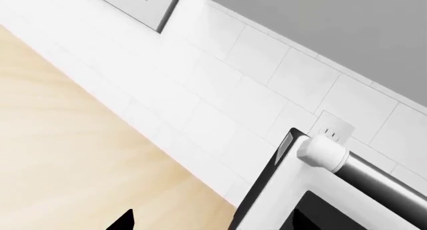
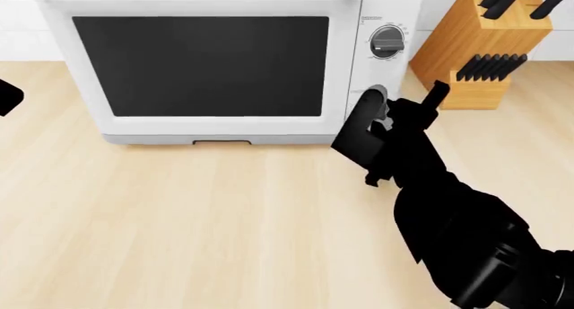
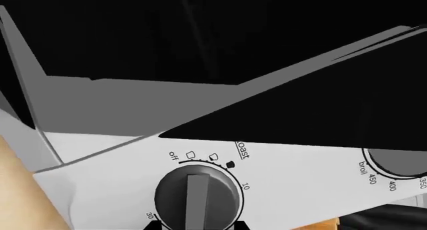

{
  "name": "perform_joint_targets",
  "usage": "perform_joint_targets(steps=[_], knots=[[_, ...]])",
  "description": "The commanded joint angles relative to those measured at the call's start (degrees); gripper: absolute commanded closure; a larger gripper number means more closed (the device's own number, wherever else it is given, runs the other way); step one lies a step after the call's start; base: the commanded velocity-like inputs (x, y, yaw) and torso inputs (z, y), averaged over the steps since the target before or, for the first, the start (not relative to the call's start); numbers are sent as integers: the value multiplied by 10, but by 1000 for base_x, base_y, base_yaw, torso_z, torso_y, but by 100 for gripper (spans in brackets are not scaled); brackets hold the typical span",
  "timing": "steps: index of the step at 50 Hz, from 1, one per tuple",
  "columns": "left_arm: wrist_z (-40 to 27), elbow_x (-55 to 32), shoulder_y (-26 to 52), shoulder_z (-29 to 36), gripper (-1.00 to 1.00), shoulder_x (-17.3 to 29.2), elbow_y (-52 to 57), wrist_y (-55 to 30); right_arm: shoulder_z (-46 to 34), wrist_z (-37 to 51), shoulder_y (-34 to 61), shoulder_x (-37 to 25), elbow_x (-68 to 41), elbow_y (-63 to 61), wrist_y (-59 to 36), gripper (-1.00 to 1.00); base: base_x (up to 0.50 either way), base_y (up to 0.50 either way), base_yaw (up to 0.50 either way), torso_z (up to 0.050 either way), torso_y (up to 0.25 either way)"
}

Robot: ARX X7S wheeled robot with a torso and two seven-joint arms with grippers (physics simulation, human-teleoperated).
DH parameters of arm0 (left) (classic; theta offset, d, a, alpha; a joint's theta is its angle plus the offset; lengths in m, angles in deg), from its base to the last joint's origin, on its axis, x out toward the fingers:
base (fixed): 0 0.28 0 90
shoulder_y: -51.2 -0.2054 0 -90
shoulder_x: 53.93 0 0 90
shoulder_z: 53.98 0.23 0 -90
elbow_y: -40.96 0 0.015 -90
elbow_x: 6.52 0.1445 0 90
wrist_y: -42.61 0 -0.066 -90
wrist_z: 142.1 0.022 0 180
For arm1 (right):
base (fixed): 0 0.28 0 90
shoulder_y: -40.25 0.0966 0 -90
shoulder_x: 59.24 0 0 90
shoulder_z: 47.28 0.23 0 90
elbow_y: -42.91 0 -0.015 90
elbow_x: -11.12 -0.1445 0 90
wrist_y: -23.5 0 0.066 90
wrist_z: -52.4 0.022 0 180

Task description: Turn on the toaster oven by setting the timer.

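Knife block (image 2: 480,50) holds black-handled knives, right of toaster oven (image 2: 215,60). Right gripper (image 2: 377,111) at lower knob (image 3: 195,200); jaws' state unclear.

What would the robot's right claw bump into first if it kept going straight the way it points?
Most likely the lower knob on the toaster oven; the right gripper looks aimed at it, already close or touching.

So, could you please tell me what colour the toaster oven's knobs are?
Dark grey knobs, clearest in the right wrist view.

one toaster oven (image 2: 215,67), two knobs, one knife block (image 2: 475,47), one wall outlet (image 1: 333,130)
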Motion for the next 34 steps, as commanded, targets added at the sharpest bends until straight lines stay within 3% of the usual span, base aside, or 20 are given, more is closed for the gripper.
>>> perform_joint_targets(steps=[1, 34], knots=[[-1, -3, -4, 0, -100, 2, 1, 3, 35, 16, 23, 10, -17, 34, 4, 100, 14, 0, 8, 0, 0], [-7, -13, -14, 1, -100, 8, 3, 14, 199, 47, -24, 57, -100, 83, 36, 100, 18, 2, 11, 1, 0]])
